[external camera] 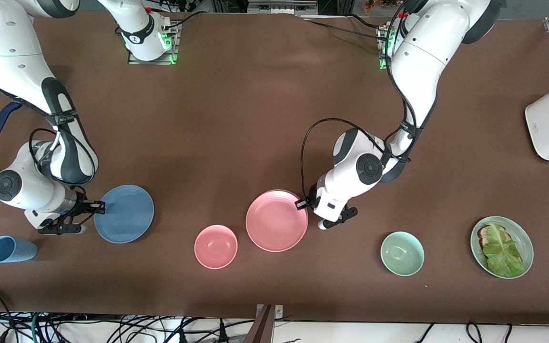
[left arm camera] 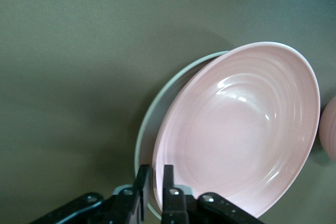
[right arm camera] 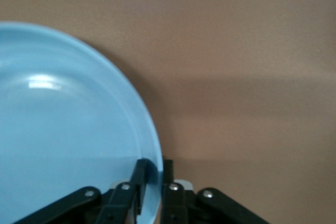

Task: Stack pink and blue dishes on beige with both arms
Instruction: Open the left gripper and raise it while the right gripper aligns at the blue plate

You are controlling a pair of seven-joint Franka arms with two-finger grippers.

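Pink plate (external camera: 277, 220), blue plate (external camera: 124, 214), beige plate (left arm camera: 152, 124): one each.

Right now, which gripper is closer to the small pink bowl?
Left. The left gripper pinches the pink plate's rim, across the plate from the pink bowl. The right gripper is closing on the blue plate, toward the right arm's end of the table.

beige plate (left arm camera: 157, 103): mostly hidden under pink plate (left arm camera: 236, 129), only a rim sliver shows
blue plate (right arm camera: 63, 129): cut off by right wrist view's edge
pink bowl (left arm camera: 329, 129): cropped at left wrist view's edge
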